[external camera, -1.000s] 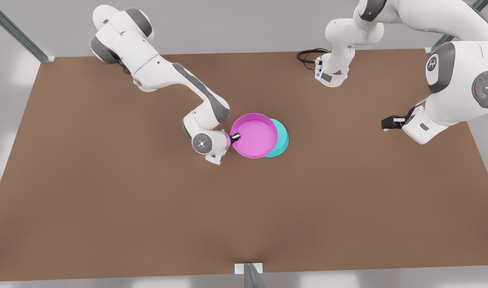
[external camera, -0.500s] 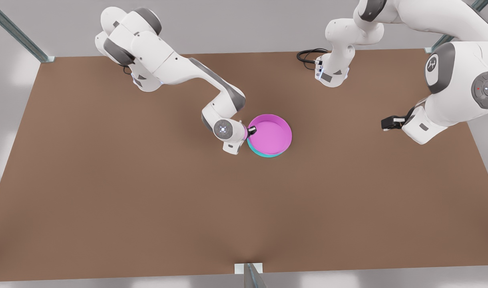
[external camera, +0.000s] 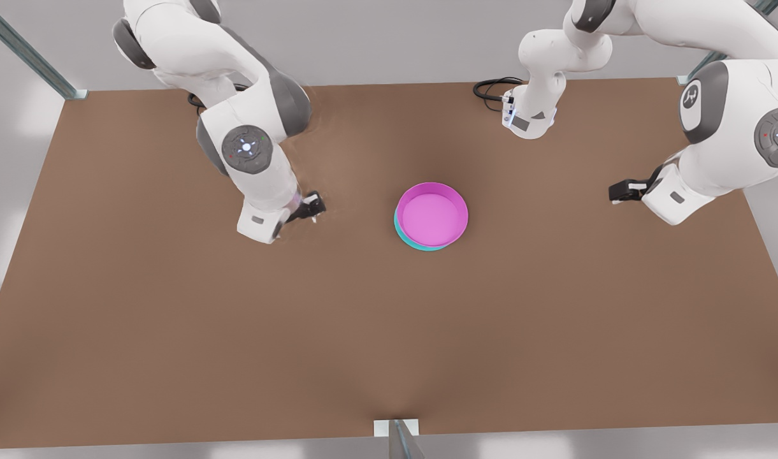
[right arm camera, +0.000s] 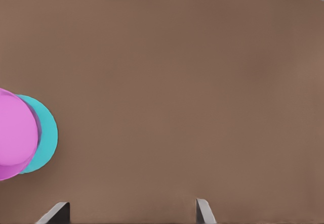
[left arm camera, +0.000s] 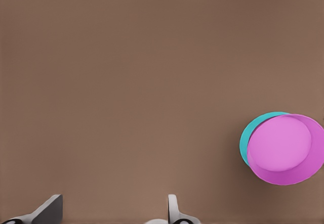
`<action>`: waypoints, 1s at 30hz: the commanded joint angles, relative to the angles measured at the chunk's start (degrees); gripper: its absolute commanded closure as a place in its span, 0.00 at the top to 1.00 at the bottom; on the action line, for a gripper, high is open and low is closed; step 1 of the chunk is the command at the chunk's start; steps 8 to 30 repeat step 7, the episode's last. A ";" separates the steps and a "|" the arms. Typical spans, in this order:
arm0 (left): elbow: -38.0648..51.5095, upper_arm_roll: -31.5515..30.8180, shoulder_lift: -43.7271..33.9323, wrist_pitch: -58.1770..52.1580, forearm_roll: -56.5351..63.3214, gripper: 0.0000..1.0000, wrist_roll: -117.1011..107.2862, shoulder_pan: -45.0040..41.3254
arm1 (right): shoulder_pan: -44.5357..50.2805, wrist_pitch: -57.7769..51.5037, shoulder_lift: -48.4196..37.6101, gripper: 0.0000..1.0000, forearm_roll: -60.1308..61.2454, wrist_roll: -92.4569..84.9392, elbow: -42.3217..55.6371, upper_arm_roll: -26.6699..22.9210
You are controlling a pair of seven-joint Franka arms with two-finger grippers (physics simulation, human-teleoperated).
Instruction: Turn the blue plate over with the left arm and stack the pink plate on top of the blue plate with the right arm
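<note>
Pink plate [external camera: 432, 214] sits rim-up on the blue plate [external camera: 409, 241], centre of the table [external camera: 140, 319]; blue shows as a thin crescent under the pink plate's near edge, so the stack is slightly off-centre. Looks like the stacking is done.

One gripper [external camera: 312, 207] hangs off the stack toward the front view's left, nothing in it. The other [external camera: 621, 190] is parked well off the stack toward the front view's right, also carrying nothing. Can't say from the wrist views which is left or right.

Left wrist view: fingertips [left arm camera: 172, 206] spread wide, stack off to the side. Right wrist view: fingertips [right arm camera: 202, 207] also wide apart. My read: both arms are backed off so the stack isn't nudged.
</note>
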 commanded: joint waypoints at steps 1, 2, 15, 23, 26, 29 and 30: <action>-0.01 0.00 -0.02 0.00 0.01 1.00 0.00 0.00 | 0.18 -0.01 -0.58 1.00 0.22 -0.20 -0.48 -0.02; -0.01 0.00 -0.02 0.09 0.01 1.00 0.00 0.00 | -7.02 -0.01 -7.43 1.00 1.02 -2.22 -7.16 -0.11; -0.01 0.00 -0.02 0.09 0.00 1.00 -0.09 0.09 | -13.19 -2.20 -9.91 1.00 2.95 -2.84 -7.61 0.15; -0.01 0.00 -0.02 0.09 0.00 1.00 -0.09 0.09 | -13.19 -2.20 -9.91 1.00 2.95 -2.84 -7.61 0.15; -0.01 0.00 -0.02 0.09 0.00 1.00 -0.09 0.09 | -13.19 -2.20 -9.91 1.00 2.95 -2.84 -7.61 0.15; -0.01 0.00 -0.02 0.09 0.00 1.00 -0.09 0.09 | -13.19 -2.20 -9.91 1.00 2.95 -2.84 -7.61 0.15; -0.01 0.00 -0.02 0.09 0.00 1.00 -0.09 0.09 | -13.19 -2.20 -9.91 1.00 2.95 -2.84 -7.61 0.15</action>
